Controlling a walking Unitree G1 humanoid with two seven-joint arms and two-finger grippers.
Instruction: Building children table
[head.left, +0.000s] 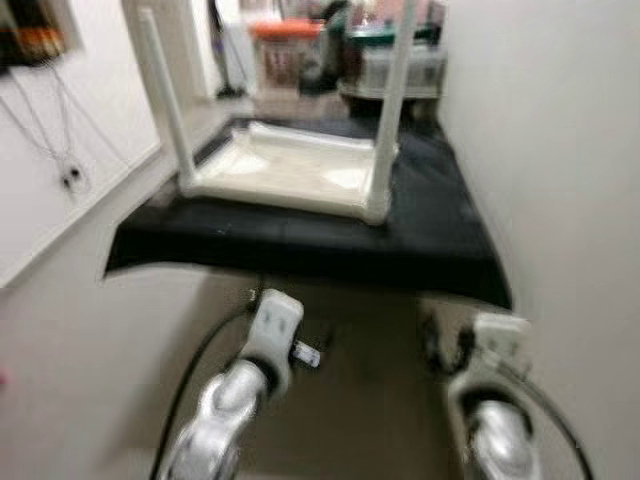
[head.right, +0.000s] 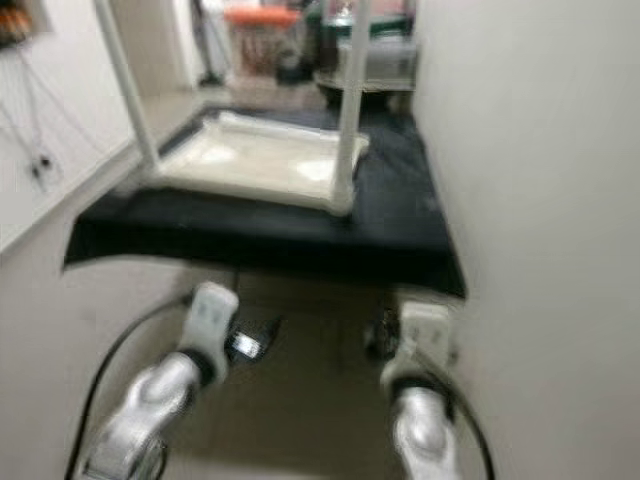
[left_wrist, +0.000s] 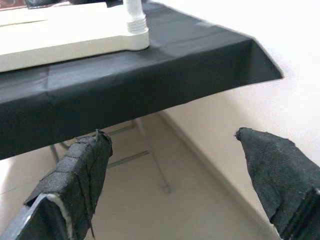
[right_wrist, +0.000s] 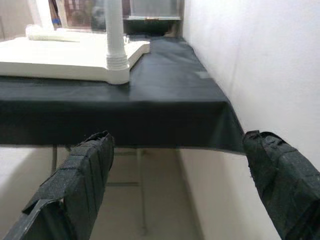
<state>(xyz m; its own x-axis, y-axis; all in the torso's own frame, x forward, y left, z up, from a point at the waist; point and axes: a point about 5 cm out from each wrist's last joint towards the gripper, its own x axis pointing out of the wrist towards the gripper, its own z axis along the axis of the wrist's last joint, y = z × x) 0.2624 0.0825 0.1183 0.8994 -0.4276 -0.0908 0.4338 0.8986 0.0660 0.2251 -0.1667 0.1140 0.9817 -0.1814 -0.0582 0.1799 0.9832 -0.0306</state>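
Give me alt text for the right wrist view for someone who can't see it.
An upside-down white children table top with one screwed-in leg in view lies on a black-covered table beside a white wall. The right gripper sits below the edge, its fingers open.

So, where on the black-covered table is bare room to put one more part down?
The black cloth is bare along the near edge in front of the upturned white children's table, and in a strip between it and the right wall. The containers stand beyond the far end, not on the table.
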